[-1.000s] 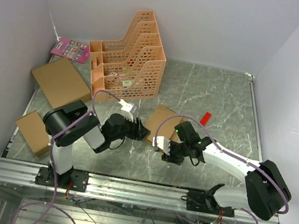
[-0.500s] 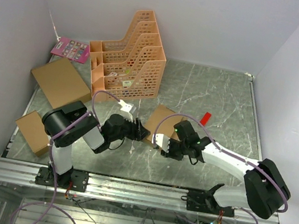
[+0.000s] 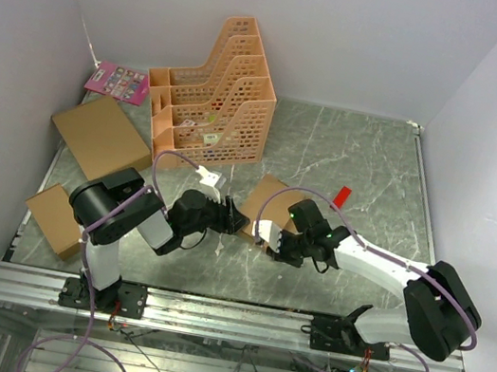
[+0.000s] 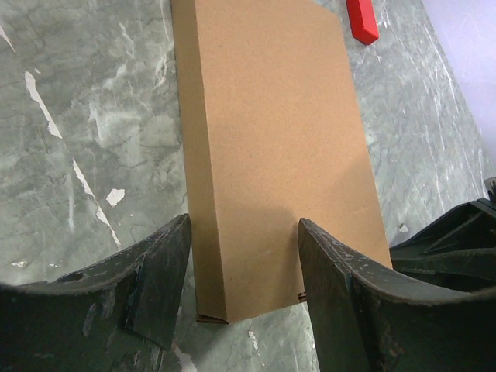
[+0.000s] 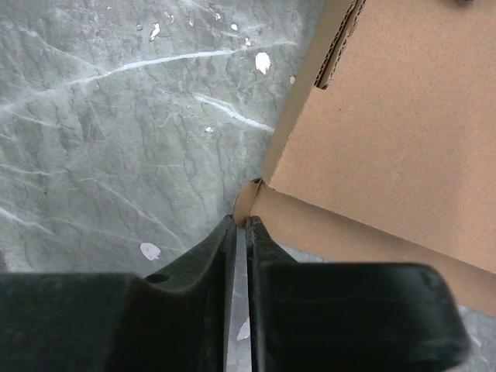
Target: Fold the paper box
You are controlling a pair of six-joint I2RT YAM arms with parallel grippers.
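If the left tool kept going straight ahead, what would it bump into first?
Most likely the paper box. Its near end lies right ahead of the open left tool, between the two fingers. How high the tool rides above the cardboard is hard to tell.

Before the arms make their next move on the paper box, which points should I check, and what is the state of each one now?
1. Left end effector open: ok. Its jaws stand wide at the near end of the paper box, one finger beside the side wall and the other over the top.
2. Right end effector gripping the box corner: cannot tell. Its jaws are almost shut at the corner tab.
3. Box lying flat on the table: ok.
4. Red object apart from the box: ok. There is a gap between them.
5. The two end effectors clear of each other: cannot tell. They are very near.
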